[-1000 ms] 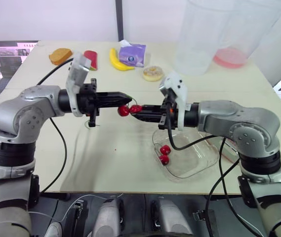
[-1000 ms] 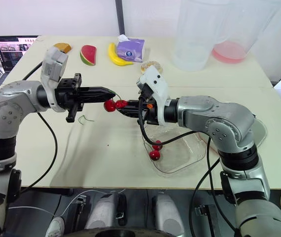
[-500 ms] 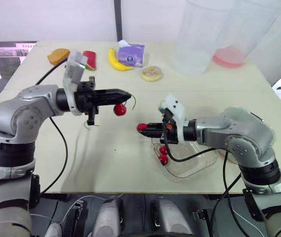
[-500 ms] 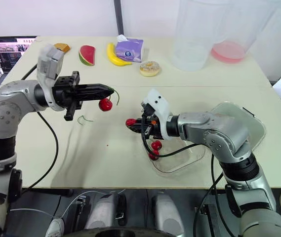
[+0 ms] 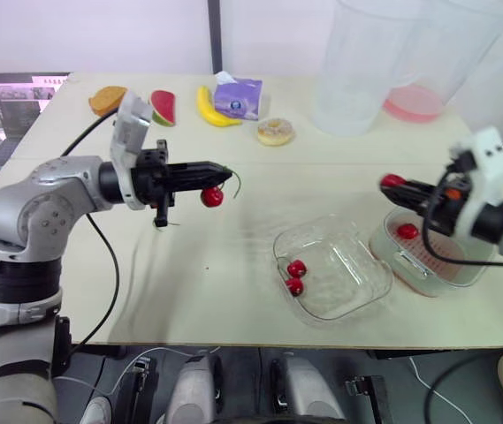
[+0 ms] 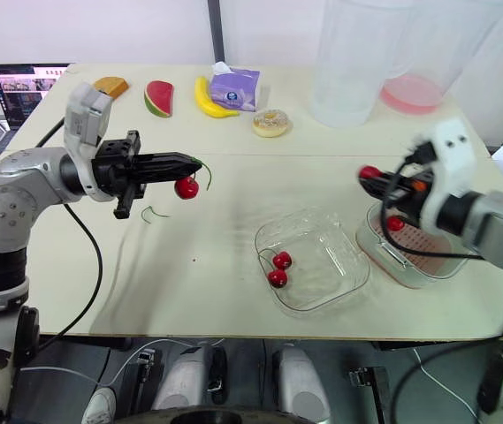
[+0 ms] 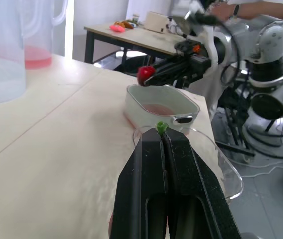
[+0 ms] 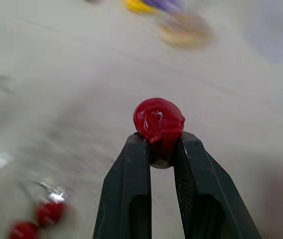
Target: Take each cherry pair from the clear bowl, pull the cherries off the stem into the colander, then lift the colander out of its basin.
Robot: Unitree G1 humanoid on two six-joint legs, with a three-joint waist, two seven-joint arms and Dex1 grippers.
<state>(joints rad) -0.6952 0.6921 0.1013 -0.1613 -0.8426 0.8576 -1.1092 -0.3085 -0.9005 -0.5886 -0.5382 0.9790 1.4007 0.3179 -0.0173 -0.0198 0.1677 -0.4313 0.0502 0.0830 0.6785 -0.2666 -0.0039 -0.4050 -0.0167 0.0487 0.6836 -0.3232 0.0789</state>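
Swung away from the left gripper [image 5: 222, 169], the right gripper [image 5: 400, 185] now hangs to the right of the clear bowl [image 5: 357, 291], over the colander [image 5: 434, 259] seated in its basin [image 5: 382, 246]. It has carried off the plucked cherry [image 5: 392, 182] that it gripped at the bowl's left edge about a second ago. Seen from the head, the left gripper stays well to the left of the bowl, its fingers [image 5: 196, 170] clenched on the green stem [image 5: 235, 180], from which the second cherry [image 5: 211, 196] dangles. One loose cherry [image 5: 407, 231] already lies in the colander, just right of the bowl, and an untouched cherry pair [image 5: 295, 276] rests inside the bowl near its left wall. From the left wrist, the black fingers press together on the stem's tip, and beyond the bowl's rim the right gripper holds its fruit above the colander. From the right wrist, the two fingers pinch the plucked cherry between their tips, with the bowl's pair a blur below. The pair in hand looks split, so the release into the colander appears to be next. The second cherry has yet to come off its stem, the bowl is not yet empty, and the colander has not been lifted from its basin.
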